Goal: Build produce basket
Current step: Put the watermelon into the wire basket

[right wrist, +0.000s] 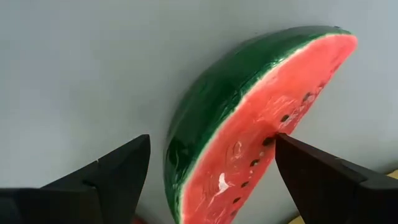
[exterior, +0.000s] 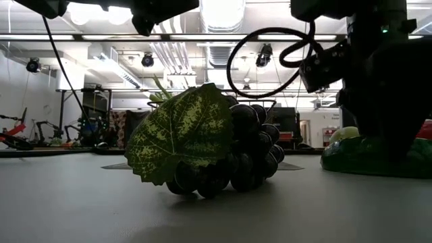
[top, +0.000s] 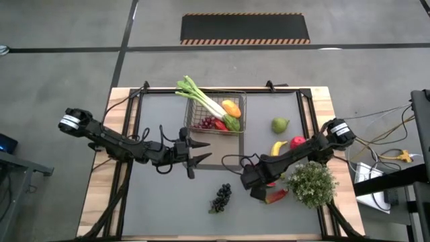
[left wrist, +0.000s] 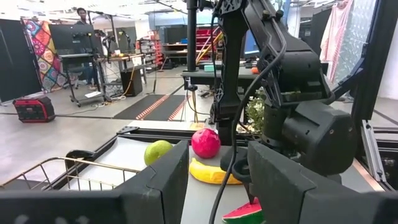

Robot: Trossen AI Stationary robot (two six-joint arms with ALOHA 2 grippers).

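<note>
The wire basket (top: 243, 111) stands at the table's far middle, and a pale-green leek (top: 201, 97) sticks out over its far left rim. It also holds red grapes (top: 208, 123) and an orange piece (top: 231, 107). A pear (top: 280, 124), a banana (top: 278, 147) and an apple (top: 296, 142) lie to its right. Dark grapes (top: 222, 197) lie near the front. My right gripper (right wrist: 211, 140) points down, open, its fingers standing on either side of the watermelon slice (right wrist: 249, 124), which lies on the mat. My left gripper (top: 200, 152) hovers level and open at mid-table with nothing between its fingers.
A bushy potted plant (top: 311, 183) stands close to the right of the watermelon slice. The dark grapes with their leaf (exterior: 179, 131) fill the low view's middle. A black frame (top: 127, 128) edges the mat. Bare mat lies between the basket and the dark grapes.
</note>
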